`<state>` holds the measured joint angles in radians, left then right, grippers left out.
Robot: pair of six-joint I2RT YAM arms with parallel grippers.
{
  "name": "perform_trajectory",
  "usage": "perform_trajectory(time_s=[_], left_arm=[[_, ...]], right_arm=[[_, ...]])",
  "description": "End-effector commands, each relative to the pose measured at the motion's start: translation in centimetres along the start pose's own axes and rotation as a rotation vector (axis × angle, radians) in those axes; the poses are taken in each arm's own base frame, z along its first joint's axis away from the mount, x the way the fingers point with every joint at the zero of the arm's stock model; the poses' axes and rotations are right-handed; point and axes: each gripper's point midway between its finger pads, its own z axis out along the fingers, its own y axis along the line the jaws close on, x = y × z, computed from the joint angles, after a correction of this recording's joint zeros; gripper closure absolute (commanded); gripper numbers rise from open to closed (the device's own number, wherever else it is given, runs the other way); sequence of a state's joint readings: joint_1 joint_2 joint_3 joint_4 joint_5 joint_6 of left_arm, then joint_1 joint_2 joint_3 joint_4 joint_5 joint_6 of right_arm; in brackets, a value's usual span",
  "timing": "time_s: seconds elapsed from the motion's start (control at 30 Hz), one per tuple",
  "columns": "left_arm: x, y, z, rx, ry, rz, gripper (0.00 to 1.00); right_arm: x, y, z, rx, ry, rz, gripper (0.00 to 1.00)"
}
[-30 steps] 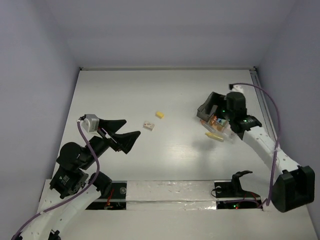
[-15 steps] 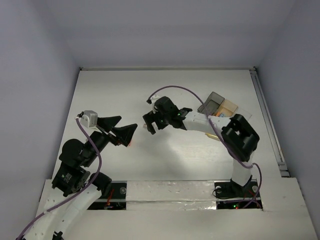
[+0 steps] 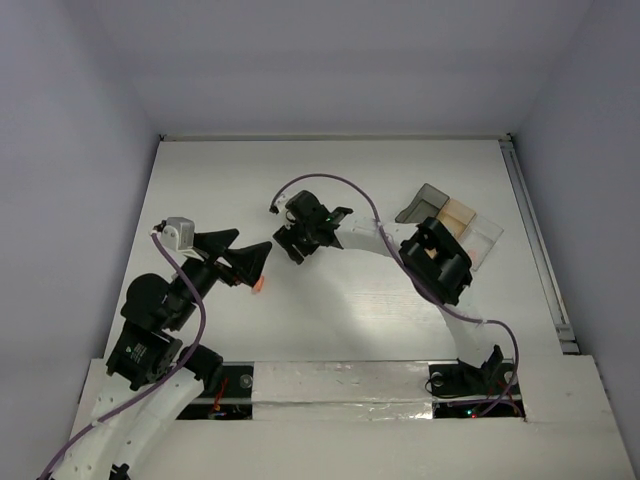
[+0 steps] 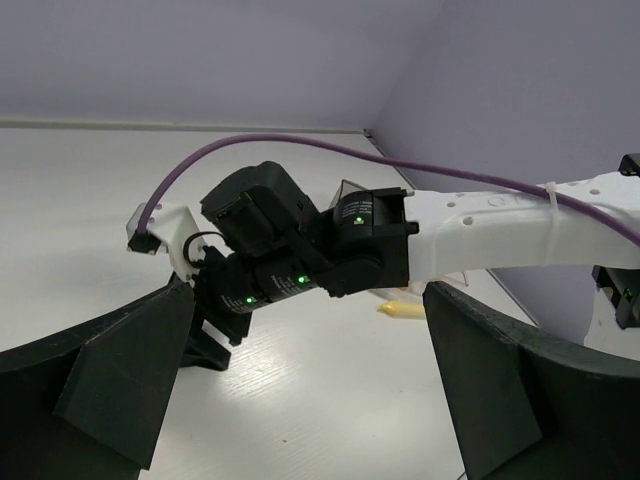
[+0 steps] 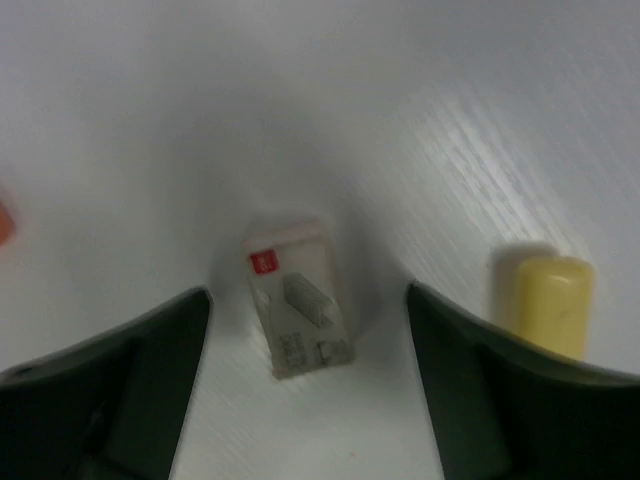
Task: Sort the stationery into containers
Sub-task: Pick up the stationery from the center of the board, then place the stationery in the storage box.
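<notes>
- Across the white table point(image 3: 200, 180), the sorting looks only partly done as far as can be judged: at least three pieces lie loose on the bare top, well apart from the bins.
- Reaching out from 5 o'clock, the right arm stretches to just 9 o'clock of the table's middle. The right gripper point(image 3: 292, 247) hangs low over a piece with its jaws set wide, one on each side, touching nothing.
- At 8 o'clock the left gripper point(image 3: 250, 243) hovers with its jaws spread wide and holds nothing, facing the right one.
- Toward 2 o'clock stands the row of containers point(image 3: 470, 225), one dark, one tan, the rest clear. The right arm's elbow covers part of the row, and what already lies inside cannot be made out.
- Seen from the right wrist, the yellow piece point(image 5: 545, 305) lies at 3 o'clock of the block, outside the right jaw and not in a bin.
- Between those jaws sits the grey-white block point(image 5: 298, 310) with a red mark, flat on the table and clear of both; it looks like the next piece to be picked.
- Just at 6 o'clock of the left gripper, the orange piece point(image 3: 258, 287) waits on the table, untouched.
- Left to do, by this showing: grasp the block, carry it to a bin, then fetch the yellow and orange ones.
</notes>
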<state>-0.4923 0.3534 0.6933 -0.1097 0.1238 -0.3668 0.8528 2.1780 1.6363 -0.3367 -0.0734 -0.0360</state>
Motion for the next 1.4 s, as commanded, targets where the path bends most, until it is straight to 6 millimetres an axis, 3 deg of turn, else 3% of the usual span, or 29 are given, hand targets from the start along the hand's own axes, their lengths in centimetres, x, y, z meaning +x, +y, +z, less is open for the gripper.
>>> perform_trajectory(time_s=[0.0,0.03,0.07,0.1,0.2,0.3,0.33,0.4,0.47,0.5,0.57,0.6,0.7,0.73,0.87,0.97,1.17,1.23,1.27,1.3,1.37], left_arm=[[-0.8,-0.4,0.3,0.021,-0.029,0.016,0.01],[-0.7,-0.4,0.3,0.021,-0.027,0.016,0.01],[-0.9,-0.5,0.3,0.025,-0.032,0.017,0.01],[-0.9,-0.5,0.3,0.028,-0.031,0.017,0.01],[-0.9,-0.7,0.1,0.035,-0.034,0.016,0.01],[-1.0,-0.8,0.1,0.043,-0.039,0.017,0.01],[-1.0,-0.9,0.0,0.047,-0.039,0.016,0.01],[-1.0,-1.0,-0.1,0.051,-0.04,0.016,0.01],[-1.0,-1.1,-0.2,0.058,-0.041,0.016,0.01],[-1.1,-1.1,-0.3,0.061,-0.044,0.017,0.01],[-1.1,-1.5,-0.5,0.076,-0.047,0.017,0.01],[-1.2,-1.5,-0.6,0.079,-0.051,0.017,0.01],[-1.3,-1.9,-0.8,0.096,-0.055,0.016,0.01],[-1.3,-2.0,-0.9,0.098,-0.059,0.016,0.01],[-1.4,-2.5,-1.3,0.124,-0.061,0.013,0.01],[-1.5,-2.6,-1.4,0.126,-0.069,0.015,0.01],[-1.5,-2.8,-1.6,0.134,-0.069,0.013,0.01],[-1.5,-2.7,-1.6,0.131,-0.069,0.013,0.01],[-1.6,-2.8,-1.6,0.132,-0.071,0.013,0.01],[-1.5,-3.0,-1.7,0.14,-0.068,0.012,0.01],[-1.5,-2.9,-1.6,0.14,-0.066,0.01,0.01]], right_arm=[[0.4,0.3,0.7,0.02,0.043,-0.049,0.34],[0.4,0.3,0.7,0.023,0.046,-0.046,0.4],[0.4,0.1,0.6,0.037,0.045,-0.039,0.57],[0.1,-0.1,0.5,0.046,0.036,-0.039,0.63],[-0.9,-0.9,-0.3,0.103,-0.009,-0.013,0.68],[-3.4,-2.2,-2.8,0.195,-0.099,0.05,0.77],[-4.4,-3.0,-4.6,0.221,-0.139,0.1,0.8],[-5.5,-5.8,-7.1,0.3,-0.209,0.176,0.81],[-5.6,-8.4,-11.0,0.377,-0.285,0.297,0.81],[-4.8,-12.1,-13.1,0.472,-0.312,0.382,0.81],[-2.2,-15.1,-17.2,0.534,-0.375,0.538,0.82],[-0.1,-18.8,-19.3,0.607,-0.397,0.636,0.82],[5.8,-22.0,-24.2,0.711,-0.461,0.834,0.83],[8.2,-24.1,-26.1,0.765,-0.487,0.92,0.82],[15.0,-25.8,-30.6,0.876,-0.538,1.062,0.82],[18.3,-26.2,-32.0,0.927,-0.518,1.114,0.82],[21.0,-27.0,-31.2,0.97,-0.417,1.136,0.8],[21.7,-27.4,-31.5,1.01,-0.404,1.152,0.67],[21.9,-27.5,-31.6,1.023,-0.399,1.156,0.55],[22.0,-27.5,-31.9,1.036,-0.406,1.158,0.33],[22.0,-27.6,-32.3,1.052,-0.415,1.146,0.21]])
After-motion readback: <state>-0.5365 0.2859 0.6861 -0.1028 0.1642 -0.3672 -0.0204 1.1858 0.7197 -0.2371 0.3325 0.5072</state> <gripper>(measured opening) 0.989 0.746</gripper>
